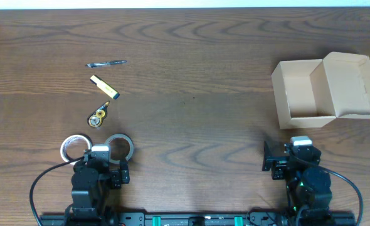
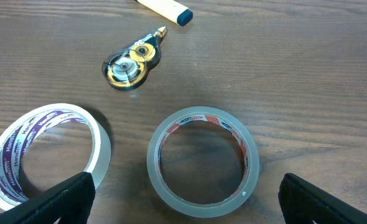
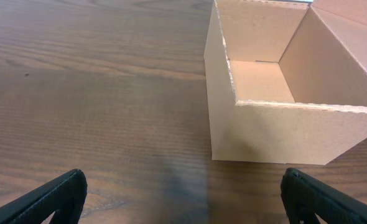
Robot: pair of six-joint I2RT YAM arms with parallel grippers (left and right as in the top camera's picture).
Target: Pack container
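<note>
Along the near edge of the tabletop [image 1: 191,94], left tool [image 2: 193,202] and right tool [image 3: 183,199] sat spread and empty; packing apparently unstarted, clear tape roll [image 2: 202,117] likely first into the cardboard box [image 3: 283,130].

Plain tan container [image 3: 283,134], dark brown wood-grain table [image 1: 191,37], white tape roll [image 2: 101,149] with purple lettering, blue-capped yellow marker [image 1: 104,87]

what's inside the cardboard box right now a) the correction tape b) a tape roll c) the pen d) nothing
d: the container shows a bare floor in the overhead and right wrist views, while the white tape roll, the clear tape roll, the pen and the correction tape lie out on the table.
</note>
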